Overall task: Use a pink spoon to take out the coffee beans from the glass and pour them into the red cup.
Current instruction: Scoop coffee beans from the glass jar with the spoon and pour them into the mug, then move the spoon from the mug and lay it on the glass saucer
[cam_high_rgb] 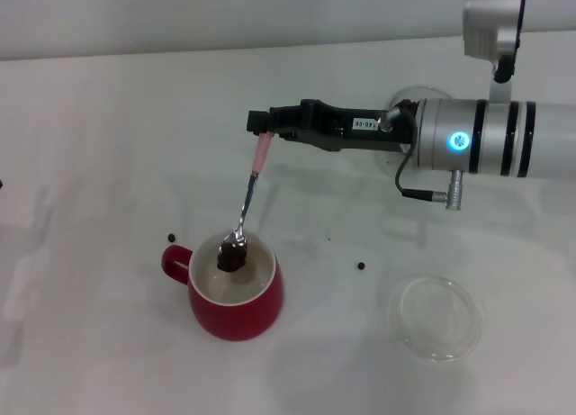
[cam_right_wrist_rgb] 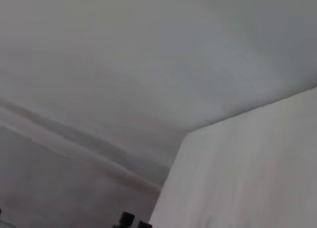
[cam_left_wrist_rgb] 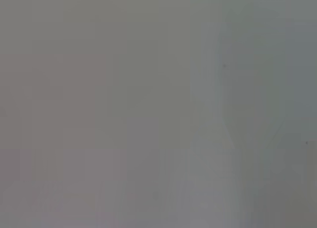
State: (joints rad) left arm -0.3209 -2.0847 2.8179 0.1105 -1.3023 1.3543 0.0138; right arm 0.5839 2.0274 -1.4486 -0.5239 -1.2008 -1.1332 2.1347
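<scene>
Right gripper (cam_high_rgb: pixel 262 127) is pinching the pink spoon (cam_high_rgb: pixel 248 192) by its handle top, dangling the bean-laden bowl over the red cup (cam_high_rgb: pixel 236 293), so coffee beans (cam_high_rgb: pixel 232 255) appear about to be tipped in. Two stray beans are lying on the table (cam_high_rgb: pixel 108 145). Farther off, the arm is reaching in level from the right; the glass is partly hidden behind it.
</scene>
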